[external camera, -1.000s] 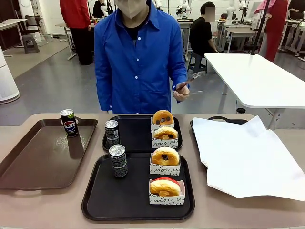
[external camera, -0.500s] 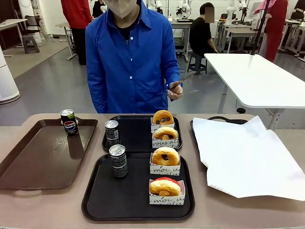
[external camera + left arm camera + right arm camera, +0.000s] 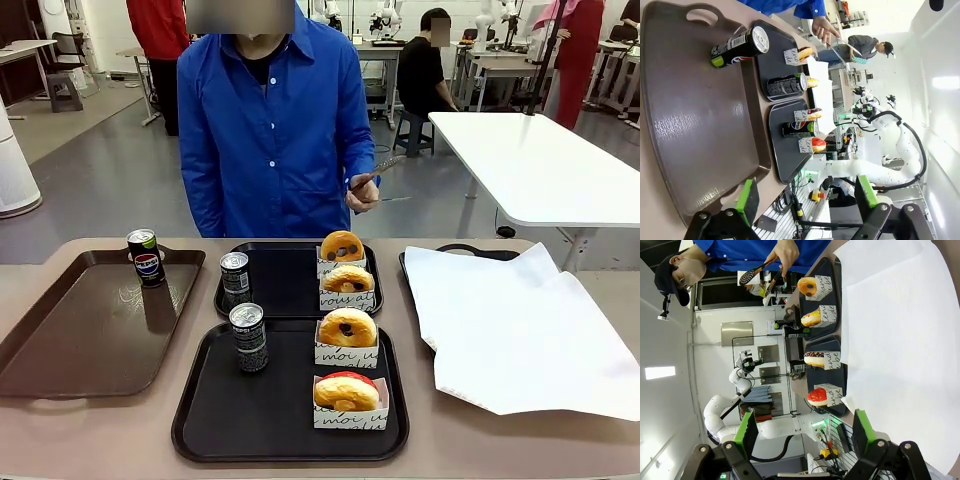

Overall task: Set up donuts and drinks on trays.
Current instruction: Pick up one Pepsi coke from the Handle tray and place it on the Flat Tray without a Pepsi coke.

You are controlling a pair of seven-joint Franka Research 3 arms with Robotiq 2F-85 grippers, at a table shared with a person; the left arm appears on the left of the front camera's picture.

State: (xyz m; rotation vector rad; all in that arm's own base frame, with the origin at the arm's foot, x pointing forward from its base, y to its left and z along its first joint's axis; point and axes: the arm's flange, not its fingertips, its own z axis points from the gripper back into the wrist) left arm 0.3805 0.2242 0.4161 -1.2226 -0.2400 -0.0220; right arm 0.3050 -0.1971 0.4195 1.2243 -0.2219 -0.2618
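Left gripper (image 3: 802, 197) and right gripper (image 3: 802, 432) stood spread, holding nothing; four donuts (image 3: 347, 327) and two drinks (image 3: 247, 337) sat on the two black trays (image 3: 270, 420), person's hand (image 3: 362, 192) holding tongs (image 3: 382, 165)

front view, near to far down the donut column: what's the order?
Red-iced donut on the near black tray → glazed donut on the same tray → glazed donut on the far black tray → glazed donut at its far edge.
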